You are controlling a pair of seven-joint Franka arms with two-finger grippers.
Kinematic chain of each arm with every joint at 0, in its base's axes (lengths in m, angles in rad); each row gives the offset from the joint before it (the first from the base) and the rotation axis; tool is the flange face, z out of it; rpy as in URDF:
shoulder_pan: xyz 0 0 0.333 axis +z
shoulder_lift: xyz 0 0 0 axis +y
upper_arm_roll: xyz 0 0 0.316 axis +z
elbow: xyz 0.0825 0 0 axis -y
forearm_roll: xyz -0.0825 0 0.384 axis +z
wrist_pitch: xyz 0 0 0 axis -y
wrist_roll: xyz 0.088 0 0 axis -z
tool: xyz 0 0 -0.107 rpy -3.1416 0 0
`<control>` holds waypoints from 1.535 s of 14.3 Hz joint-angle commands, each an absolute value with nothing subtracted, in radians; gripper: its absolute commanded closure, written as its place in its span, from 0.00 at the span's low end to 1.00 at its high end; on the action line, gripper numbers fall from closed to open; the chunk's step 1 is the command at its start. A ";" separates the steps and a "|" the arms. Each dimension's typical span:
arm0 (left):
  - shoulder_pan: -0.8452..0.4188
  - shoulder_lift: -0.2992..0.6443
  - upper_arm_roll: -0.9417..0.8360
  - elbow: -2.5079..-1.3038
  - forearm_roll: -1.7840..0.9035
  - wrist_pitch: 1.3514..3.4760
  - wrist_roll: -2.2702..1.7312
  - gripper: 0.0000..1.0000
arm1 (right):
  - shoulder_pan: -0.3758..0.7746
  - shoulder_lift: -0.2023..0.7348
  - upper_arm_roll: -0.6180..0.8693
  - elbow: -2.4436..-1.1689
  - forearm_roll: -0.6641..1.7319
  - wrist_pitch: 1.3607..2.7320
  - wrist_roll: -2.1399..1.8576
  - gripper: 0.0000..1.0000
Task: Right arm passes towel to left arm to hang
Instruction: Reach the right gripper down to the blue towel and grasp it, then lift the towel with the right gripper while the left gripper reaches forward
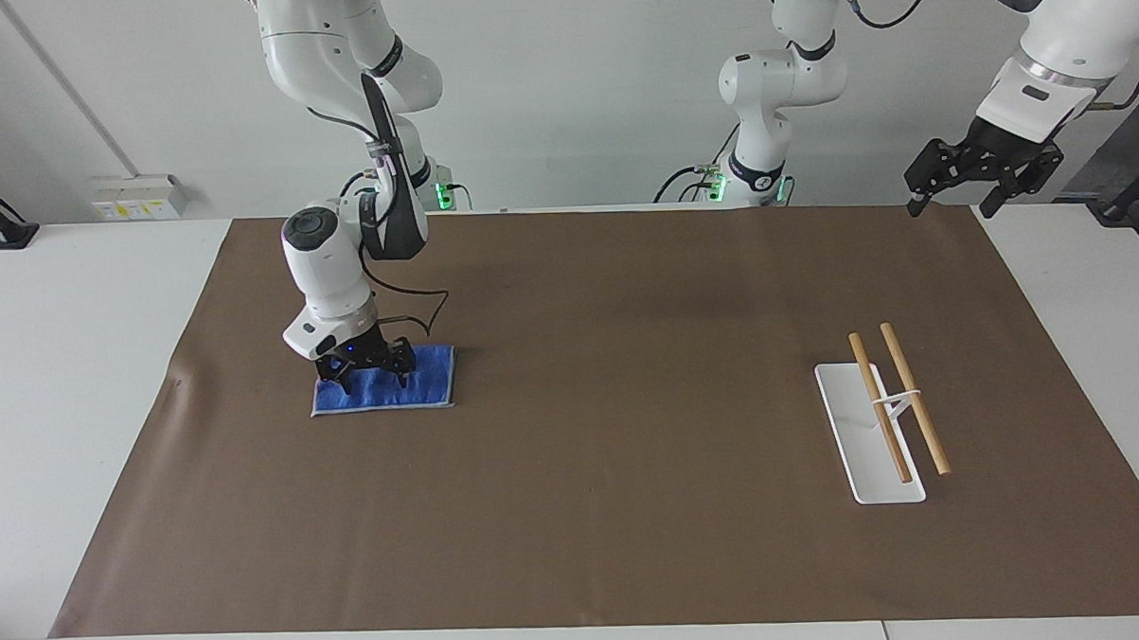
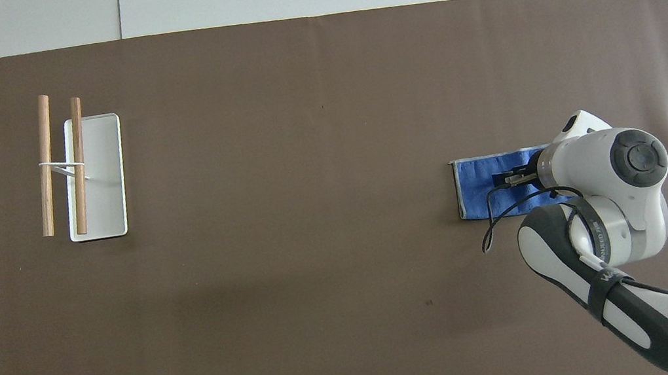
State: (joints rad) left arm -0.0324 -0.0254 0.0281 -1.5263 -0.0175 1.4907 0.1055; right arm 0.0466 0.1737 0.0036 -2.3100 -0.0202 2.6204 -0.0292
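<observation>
Pressing down on the towel (image 1: 383,383): right gripper (image 1: 375,383), fingers spread and straddling the cloth near its middle, tips at or on the fabric, nothing pinched yet. Towel lies flat on the brown mat (image 1: 592,414) at the right arm's end of the table, about mid-depth. Rack (image 1: 881,421), a white base with two wooden rods, stands on the mat at the left arm's end. Left gripper (image 1: 949,205) waits, raised over its own end of the mat, about mid-depth, fingers apart and empty.
</observation>
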 commanded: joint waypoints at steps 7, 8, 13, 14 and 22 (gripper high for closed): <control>-0.038 -0.048 0.038 -1.549 -0.026 1.483 0.107 0.00 | 0.049 0.137 0.028 -2.175 0.158 2.439 -0.052 1.00; -0.038 -0.048 0.038 -1.549 -0.026 1.483 0.106 0.00 | 0.051 0.118 0.029 -2.166 0.169 2.421 -0.052 1.00; -0.040 -0.048 0.038 -1.549 -0.026 1.483 0.107 0.00 | 0.081 0.063 0.073 -2.076 0.263 2.330 -0.045 1.00; -0.038 -0.048 0.038 -1.549 -0.026 1.483 0.106 0.00 | 0.080 0.058 0.096 -2.054 0.337 2.313 -0.044 1.00; -0.046 -0.049 0.037 -1.555 -0.026 1.496 0.118 0.00 | 0.081 0.045 0.264 -2.022 1.111 2.295 -0.055 1.00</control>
